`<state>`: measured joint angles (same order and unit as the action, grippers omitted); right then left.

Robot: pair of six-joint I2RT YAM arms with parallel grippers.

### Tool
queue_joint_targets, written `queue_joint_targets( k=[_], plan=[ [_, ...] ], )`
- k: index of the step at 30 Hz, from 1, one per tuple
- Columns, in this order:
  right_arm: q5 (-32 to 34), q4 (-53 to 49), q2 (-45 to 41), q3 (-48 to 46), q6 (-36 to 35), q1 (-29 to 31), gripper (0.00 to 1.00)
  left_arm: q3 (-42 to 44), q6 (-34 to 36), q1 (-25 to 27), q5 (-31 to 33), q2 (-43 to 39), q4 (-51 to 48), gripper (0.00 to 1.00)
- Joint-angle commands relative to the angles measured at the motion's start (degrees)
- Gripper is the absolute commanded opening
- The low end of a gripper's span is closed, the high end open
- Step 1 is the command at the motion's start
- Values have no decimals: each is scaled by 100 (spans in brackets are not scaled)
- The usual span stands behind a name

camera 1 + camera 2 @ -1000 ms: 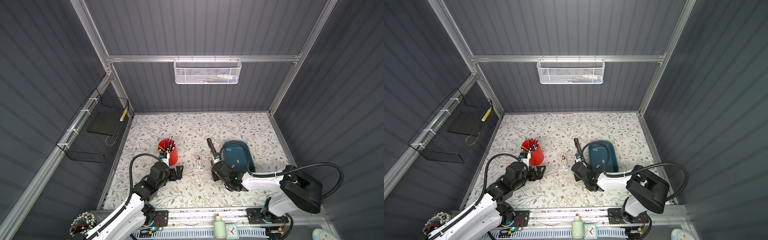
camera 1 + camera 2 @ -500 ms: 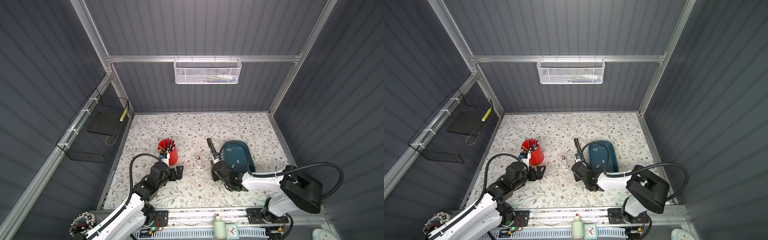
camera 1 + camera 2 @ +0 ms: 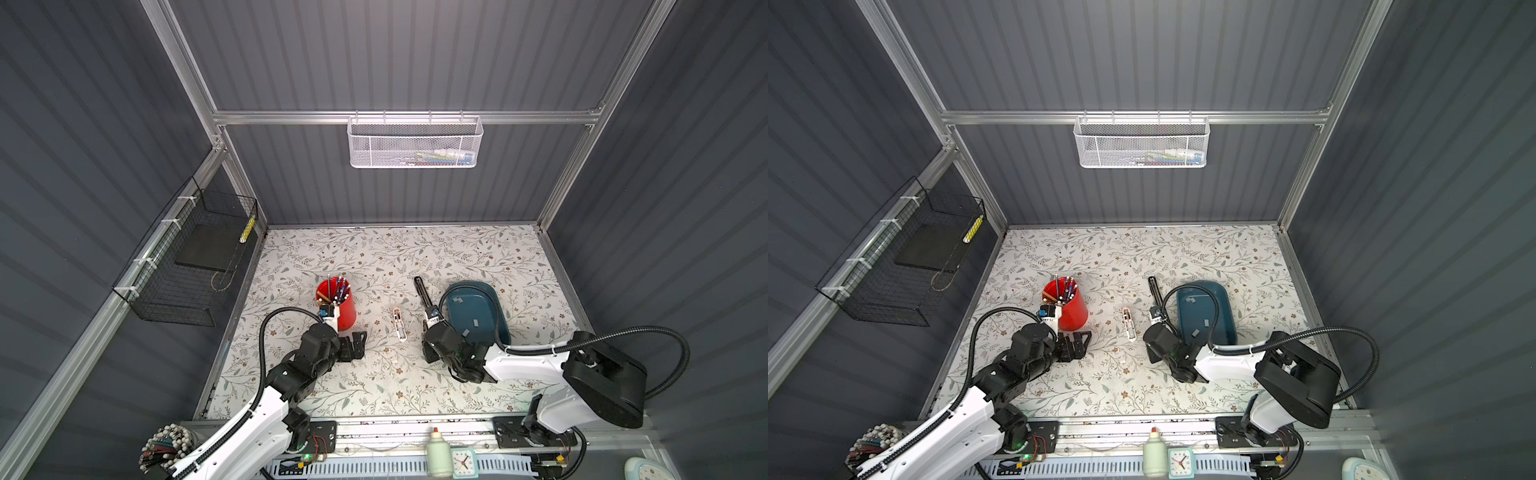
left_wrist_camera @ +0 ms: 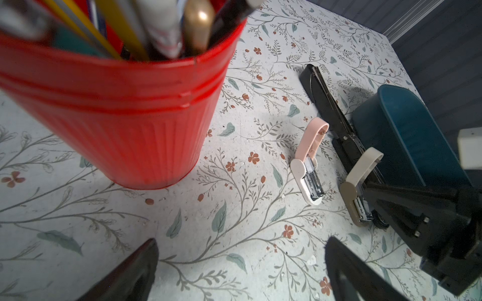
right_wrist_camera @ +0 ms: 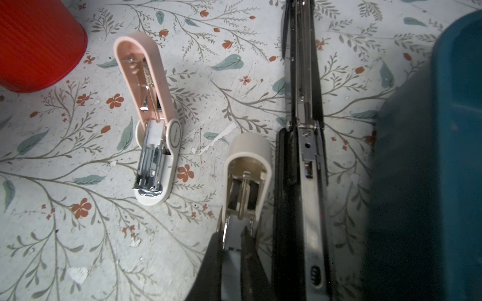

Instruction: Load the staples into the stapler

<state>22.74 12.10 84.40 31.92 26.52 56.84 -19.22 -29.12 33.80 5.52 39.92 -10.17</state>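
Observation:
A small beige stapler point(image 5: 247, 161) lies open on the floral table beside a long black stapler point(image 5: 305, 156), which is also open. My right gripper point(image 5: 232, 234) hangs over the beige stapler's metal channel, shut on a grey strip of staples point(image 5: 232, 273). In both top views this gripper point(image 3: 428, 349) point(image 3: 1152, 351) hides the beige stapler. More staples point(image 3: 476, 323) lie in the teal tray point(image 3: 500, 324) behind it. My left gripper point(image 3: 355, 345) point(image 4: 241, 242) stands open over bare table by the red cup, with nothing between its fingers.
A pink stapler point(image 3: 399, 324) lies open between the two arms. The red cup point(image 3: 343, 307), full of pens, stands just behind the left gripper. Wire baskets hang on the back and left walls. A bottle and clocks sit on the front rail.

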Motion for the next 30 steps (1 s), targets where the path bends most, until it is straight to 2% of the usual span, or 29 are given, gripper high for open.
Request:
queue_joint_targets(
  k=[1,30],
  plan=[
    [91,-50,-216,-69,78,18,3,-46,66,12,2,11,95,100],
    [118,56,146,-9,187,29,3,-46,73,12,-4,11,95,100]
  ],
)
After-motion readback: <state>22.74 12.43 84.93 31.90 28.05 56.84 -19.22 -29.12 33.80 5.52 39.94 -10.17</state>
